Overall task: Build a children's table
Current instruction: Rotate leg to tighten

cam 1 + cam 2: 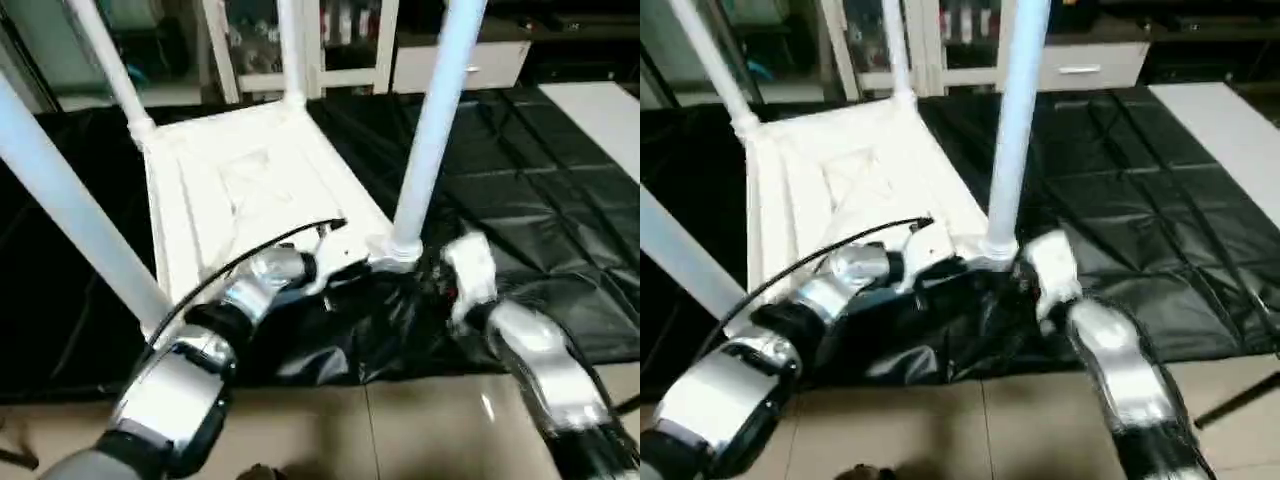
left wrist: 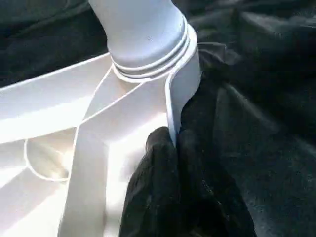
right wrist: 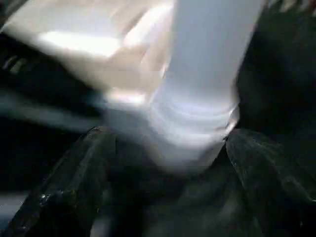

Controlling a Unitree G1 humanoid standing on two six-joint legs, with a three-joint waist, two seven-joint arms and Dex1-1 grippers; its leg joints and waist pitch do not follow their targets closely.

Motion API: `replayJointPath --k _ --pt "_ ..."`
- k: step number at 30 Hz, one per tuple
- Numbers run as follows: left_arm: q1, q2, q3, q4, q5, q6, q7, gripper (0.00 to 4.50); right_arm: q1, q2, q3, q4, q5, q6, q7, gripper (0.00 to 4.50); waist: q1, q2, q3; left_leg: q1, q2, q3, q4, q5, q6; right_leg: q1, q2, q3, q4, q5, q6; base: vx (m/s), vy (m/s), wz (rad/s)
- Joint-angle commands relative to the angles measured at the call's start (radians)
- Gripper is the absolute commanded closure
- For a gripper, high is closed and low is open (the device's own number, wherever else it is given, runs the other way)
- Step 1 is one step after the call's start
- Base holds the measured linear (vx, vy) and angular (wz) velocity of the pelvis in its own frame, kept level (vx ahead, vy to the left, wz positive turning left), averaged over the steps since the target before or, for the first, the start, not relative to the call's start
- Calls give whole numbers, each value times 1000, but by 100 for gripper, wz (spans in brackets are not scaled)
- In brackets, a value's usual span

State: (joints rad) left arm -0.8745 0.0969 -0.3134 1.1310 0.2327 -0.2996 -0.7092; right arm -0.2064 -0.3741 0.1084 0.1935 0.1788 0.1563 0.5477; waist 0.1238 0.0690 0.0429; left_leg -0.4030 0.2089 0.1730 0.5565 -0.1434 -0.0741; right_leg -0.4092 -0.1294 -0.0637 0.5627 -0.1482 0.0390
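The children's table [image 1: 250, 190] lies upside down on the black-draped worktable, its ribbed underside facing up. Its white legs stand in the corner sockets, among them the near-right leg [image 1: 430, 130] and the near-left leg [image 1: 70, 210]. My left gripper [image 2: 173, 148] is shut on the tabletop's rim just beside the near-right socket; one finger [image 2: 153, 192] is inside the rim and the other outside. My right gripper [image 3: 170, 197] is open, and its fingers [image 3: 74, 187] straddle the base of the near-right leg without gripping it. In the head views it sits right of that socket [image 1: 405, 250].
The black drape [image 1: 520, 200] is crumpled under the near corner, close to the worktable's front edge. A flat white board [image 1: 600, 110] lies at the back right. White furniture [image 1: 460, 65] stands behind. Beige floor [image 1: 400, 430] runs in front.
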Motion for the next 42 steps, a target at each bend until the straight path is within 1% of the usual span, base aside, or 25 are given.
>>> replayJointPath --k 1,3,5,6,7,9,10,11,13,15,17,19,20,21,22,23,26,29,33,35,36,37,39,41,42 --pt "1 19 25 -29 -24 -66 16 450 14 -22 -3 -102 50 46 55 59 11 -53 -73 12 6 10 -51 -213 133 57 -15 14 -46 -191 -195 0 0 0" --pt "26 38 70 -109 -103 -30 -86 404 23 -27 -9 -125 76 60 88 53 11 -50 -72 8 6 6 -56 -223 114 54 -17 14 -47 -248 -179 0 0 0" --pt "62 54 94 -199 -160 11 -161 392 19 -25 -13 -130 78 64 97 53 12 -57 -70 6 7 8 -54 -216 110 49 -18 16 -42 -234 -206 0 0 0" --pt "99 75 93 -280 -185 53 -212 387 15 -24 -14 -139 87 74 100 53 16 -47 -73 17 15 8 -51 -226 102 37 -16 19 -37 -209 -232 0 0 0" --pt "116 85 89 -318 -192 77 -232 377 13 -25 -14 -141 90 76 103 53 17 -44 -70 15 19 9 -53 -236 95 36 -13 19 -33 -187 -245 0 0 0" --pt "174 121 82 -450 -228 177 -296 357 8 -25 -14 -149 103 86 114 53 20 -44 -70 22 17 12 -53 -263 71 37 -8 19 -30 -175 -241 0 0 0" --pt "174 121 82 -450 -228 177 -296 357 8 -25 -14 -149 103 86 114 53 21 -46 -68 21 17 13 -54 -266 68 37 -8 20 -29 -169 -242 0 0 0" --pt "210 144 82 -535 -258 240 -328 352 4 -24 -13 -151 104 89 117 53 23 -40 -67 27 16 16 -55 -285 56 33 -6 21 -31 -189 -235 0 0 0" --pt "290 216 72 -721 -326 363 -409 352 7 -25 -4 -169 102 105 120 53 21 -39 -66 24 18 13 -58 -285 41 37 -7 22 -27 -182 -232 0 0 0" --pt "345 287 58 -841 -364 467 -481 352 17 -26 3 -202 106 129 118 53 13 -38 -67 28 16 15 -59 -291 25 35 -3 23 -26 -195 -221 0 0 0" --pt "369 318 51 -879 -355 502 -500 352 24 -27 2 -220 109 140 119 53 9 -38 -63 29 14 18 -61 -311 18 30 2 26 -32 -229 -207 0 0 0" --pt "379 339 44 -883 -325 521 -505 352 22 -26 2 -226 110 148 119 53 9 -40 -62 32 12 18 -62 -324 7 28 3 28 -35 -251 -191 0 0 0" --pt "389 362 27 -856 -255 501 -496 352 17 -25 2 -222 109 148 120 53 10 -35 -62 34 12 16 -62 -333 -1 27 2 29 -38 -264 -179 0 0 0" --pt "392 369 19 -841 -224 489 -486 352 14 -23 2 -216 107 146 120 53 8 -39 -61 30 10 15 -63 -337 -9 29 3 31 -39 -280 -158 0 0 0" --pt "394 372 9 -819 -189 471 -455 352 8 -20 2 -205 99 138 114 53 9 -32 -61 29 8 14 -64 -337 -14 30 2 32 -38 -287 -151 0 0 0" --pt "394 372 9 -819 -189 471 -455 352 8 -20 2 -205 99 138 114 53 6 -35 -62 31 8 13 -64 -344 -21 28 3 34 -41 -289 -139 0 0 0" --pt "324 315 29 -639 -76 339 -195 352 -12 -4 2 -181 93 124 106 53 7 -33 -64 31 2 10 -62 -377 -27 25 7 35 -43 -280 -127 0 0 0" --pt "306 312 24 -621 -63 338 -148 352 -16 -1 4 -179 91 126 105 53 14 -33 -66 30 5 7 -63 -380 -28 28 -1 34 -40 -284 -138 0 0 0" --pt "269 332 -39 -600 10 350 -51 352 -4 -7 17 -192 74 131 109 53 14 -25 -68 30 2 6 -60 -375 -30 27 4 34 -42 -269 -136 0 0 0" --pt "246 311 -29 -560 44 313 12 352 2 -9 14 -202 75 134 107 53 13 -19 -70 27 0 4 -58 -363 -29 30 4 32 -39 -245 -143 0 0 0" --pt "233 302 -28 -527 65 282 42 352 4 -9 13 -206 74 135 106 53 13 -22 -71 26 -1 4 -56 -363 -28 31 4 32 -40 -242 -144 0 0 0" --pt "221 294 -36 -495 86 248 69 352 10 -9 13 -212 72 138 102 53 14 -17 -72 28 0 4 -55 -361 -29 31 4 32 -38 -237 -147 0 0 0" --pt "210 291 -46 -467 107 220 99 352 17 -9 12 -219 69 141 99 53 13 -18 -74 26 0 2 -55 -352 -27 34 5 31 -37 -215 -152 0 0 0" --pt "203 288 -56 -446 116 197 124 352 25 -10 12 -228 69 146 98 53 13 -17 -75 26 -1 2 -53 -349 -23 33 6 30 -37 -202 -151 0 0 0" --pt "212 268 -30 -456 73 186 132 352 40 -15 13 -239 67 146 101 53 14 -13 -76 25 0 1 -52 -348 -23 34 5 30 -35 -189 -156 0 0 0"
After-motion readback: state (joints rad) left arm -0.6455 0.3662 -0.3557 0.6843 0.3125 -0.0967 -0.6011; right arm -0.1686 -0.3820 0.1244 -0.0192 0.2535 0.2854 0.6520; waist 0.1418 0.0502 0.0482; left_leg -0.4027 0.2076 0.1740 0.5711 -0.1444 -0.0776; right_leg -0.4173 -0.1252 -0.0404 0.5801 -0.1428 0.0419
